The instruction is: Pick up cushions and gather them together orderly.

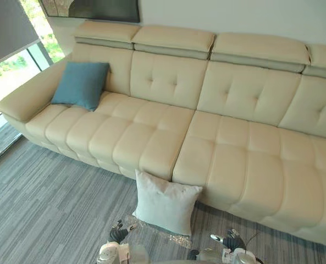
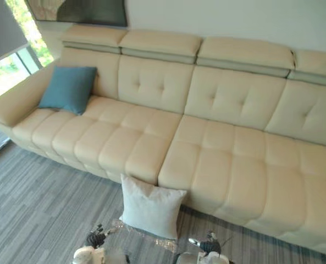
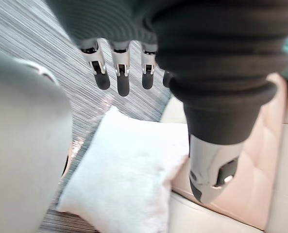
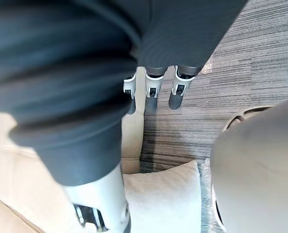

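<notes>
2 cushions lie well apart. We see the blue cushion [image 1: 81,83] on the sofa [image 1: 234,154] seat, leaning in the corner by its left armrest [image 1: 25,99]. The white cushion [image 1: 165,203] stands on the grey carpet [image 1: 42,209], leaning on the sofa's front edge near its middle. Crinkled clear plastic [image 1: 173,237] lies just before the white cushion. Our left hand [image 3: 120,73] and right hand [image 4: 152,90] hang low before the sofa, fingers straight, holding nothing.

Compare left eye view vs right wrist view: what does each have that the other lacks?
Left eye view: blue cushion propped at the left end of the sofa. Right wrist view: right hand up close, fingers straight, holding nothing. Both: white cushion on the carpet, leaning against the sofa front.
</notes>
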